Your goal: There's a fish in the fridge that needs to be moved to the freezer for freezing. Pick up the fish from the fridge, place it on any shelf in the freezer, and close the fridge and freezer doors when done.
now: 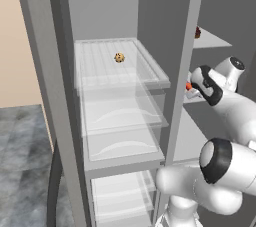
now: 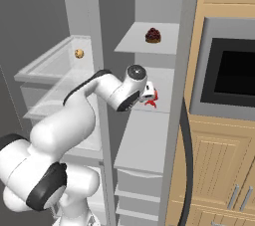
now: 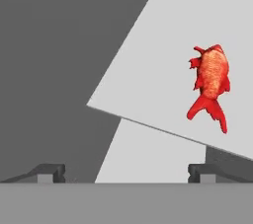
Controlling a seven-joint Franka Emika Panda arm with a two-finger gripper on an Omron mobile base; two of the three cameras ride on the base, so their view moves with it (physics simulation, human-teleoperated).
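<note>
Lying flat on opaque light-grey fridge shelf (image 3: 148,70): small red-orange fish (image 3: 211,82), just beyond the right fingertip (image 3: 198,170). Two-finger gripper (image 3: 126,171) spread wide, grasping nothing.

No text, label, brand, number or sign is showing anywhere in these views. The grey unit (image 1: 60,96), its shelves and the wooden cabinet fronts (image 2: 219,170) are all appearing plain and unmarked.

arm (image 2: 74,105): extended fwd, elbow bent | gripper (image 3: 126,171): jaws wide apart, holding nothing
</note>
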